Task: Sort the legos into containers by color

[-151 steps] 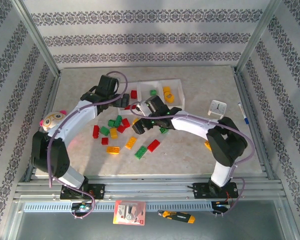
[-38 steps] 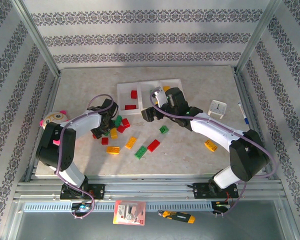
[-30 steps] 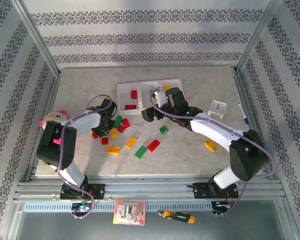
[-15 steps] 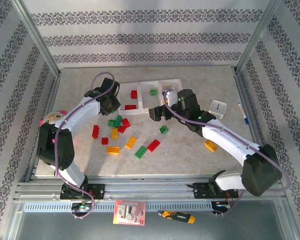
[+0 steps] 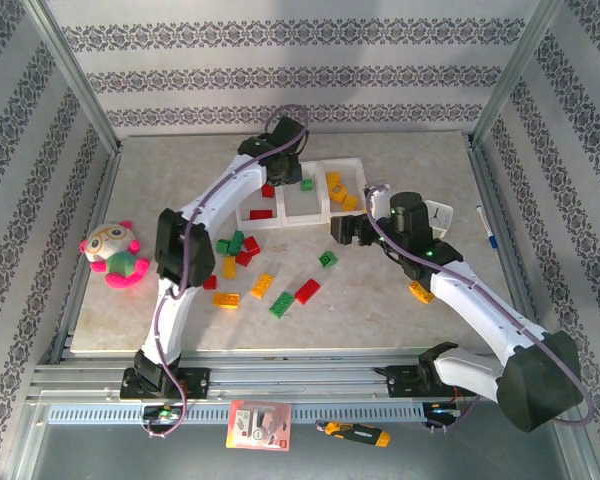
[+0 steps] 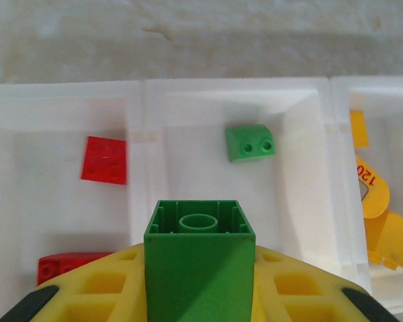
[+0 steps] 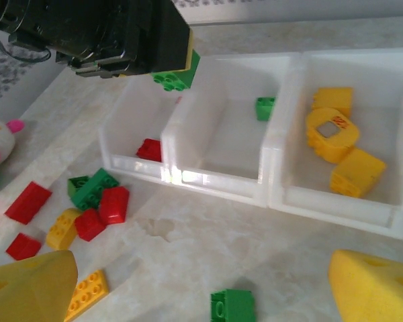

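From above, the row of three bins (image 5: 280, 222) sits on the far half of the table (image 5: 410, 160). The left bin holds two red bricks (image 5: 268, 190), the middle one a single green piece (image 5: 306, 184), and the right one a few yellow bricks (image 5: 337, 186). Roughly a dozen more lie loose nearer the arms in all three colours. Most are in a cluster (image 5: 235, 250) left of centre, and a stray yellow brick (image 5: 420, 291) lies beside the right arm. The sorting looks less than half done. The left gripper (image 5: 280, 170) hangs over the bins. Its load is hidden under the wrist here, and the arm covers part of the cluster. The right gripper (image 5: 342, 232) sits just in front of the right bin.

The left wrist view shows yellow pads (image 6: 101, 295) pinching a green brick (image 6: 199, 261) above the middle bin, close to the wall shared with the red one. The pads are cut off at the bottom edge.

In the right wrist view the yellow fingers (image 7: 27, 288) are spread wide with nothing between them. A loose green block (image 7: 233, 306) lies on the table just ahead, clipped by the frame's bottom edge. The left gripper's dark body blocks the far corner of the red bin.
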